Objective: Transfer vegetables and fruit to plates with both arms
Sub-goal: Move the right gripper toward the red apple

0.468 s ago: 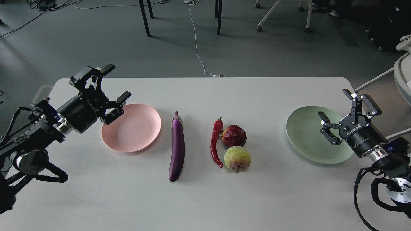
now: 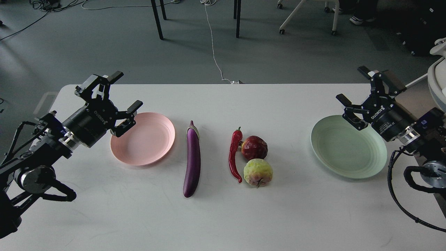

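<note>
A purple eggplant (image 2: 192, 161) lies lengthwise at the table's middle. Right of it is a red chili pepper (image 2: 234, 154), touching a dark red round fruit (image 2: 254, 147) and next to a yellow-green fruit (image 2: 258, 172). An empty pink plate (image 2: 143, 138) sits left of the eggplant. An empty mint green plate (image 2: 348, 146) sits at the right. My left gripper (image 2: 124, 90) is open and empty above the pink plate's far left rim. My right gripper (image 2: 352, 85) is open and empty above the green plate's far right rim.
The white table (image 2: 216, 212) has rounded far corners. Beyond its far edge are grey floor, a white cable (image 2: 213, 45), dark table legs (image 2: 157, 19) and chair bases (image 2: 306, 17). A white object (image 2: 438, 80) stands at the right edge.
</note>
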{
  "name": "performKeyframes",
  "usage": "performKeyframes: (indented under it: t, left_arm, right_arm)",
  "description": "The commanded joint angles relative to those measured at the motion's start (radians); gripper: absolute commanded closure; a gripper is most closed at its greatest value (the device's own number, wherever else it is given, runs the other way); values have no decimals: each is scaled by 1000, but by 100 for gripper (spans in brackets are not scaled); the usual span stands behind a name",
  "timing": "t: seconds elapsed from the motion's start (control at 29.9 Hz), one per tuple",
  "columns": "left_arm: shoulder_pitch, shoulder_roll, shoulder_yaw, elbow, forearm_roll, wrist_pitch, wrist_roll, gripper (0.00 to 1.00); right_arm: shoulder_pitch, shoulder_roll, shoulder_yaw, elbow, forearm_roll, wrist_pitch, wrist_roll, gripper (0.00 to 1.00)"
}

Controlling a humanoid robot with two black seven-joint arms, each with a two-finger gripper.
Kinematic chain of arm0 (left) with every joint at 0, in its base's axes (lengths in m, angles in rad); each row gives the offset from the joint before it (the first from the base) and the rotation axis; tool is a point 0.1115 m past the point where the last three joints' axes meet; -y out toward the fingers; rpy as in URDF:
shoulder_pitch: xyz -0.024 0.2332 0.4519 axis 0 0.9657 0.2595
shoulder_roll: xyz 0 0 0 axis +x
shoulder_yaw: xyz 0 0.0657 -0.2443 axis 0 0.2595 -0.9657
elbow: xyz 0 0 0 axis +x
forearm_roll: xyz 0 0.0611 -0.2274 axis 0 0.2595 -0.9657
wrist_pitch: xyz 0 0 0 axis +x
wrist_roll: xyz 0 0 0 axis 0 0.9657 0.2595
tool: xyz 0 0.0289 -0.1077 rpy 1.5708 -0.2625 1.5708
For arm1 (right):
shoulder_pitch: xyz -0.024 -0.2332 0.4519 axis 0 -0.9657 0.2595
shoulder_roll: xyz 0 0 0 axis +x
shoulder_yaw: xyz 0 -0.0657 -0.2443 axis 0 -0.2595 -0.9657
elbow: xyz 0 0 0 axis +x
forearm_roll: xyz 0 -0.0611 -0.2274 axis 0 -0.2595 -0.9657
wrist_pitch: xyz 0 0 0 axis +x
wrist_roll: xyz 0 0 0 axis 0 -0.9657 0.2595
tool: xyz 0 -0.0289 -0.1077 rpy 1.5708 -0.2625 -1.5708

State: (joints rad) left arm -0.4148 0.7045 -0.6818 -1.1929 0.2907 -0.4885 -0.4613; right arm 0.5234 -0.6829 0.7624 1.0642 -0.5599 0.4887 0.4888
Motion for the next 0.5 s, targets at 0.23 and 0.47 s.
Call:
performKeyframes:
  t: [0.23,0.47]
  left_arm:
    - [-2,30,-1,4,8,0,-27,1]
    - [-2,32,-2,-1,4,0,-27,1]
  right_arm:
    - [582,37,-550,7,-641,0,0,1]
    - [791,169,-811,-4,-960,0,0,1]
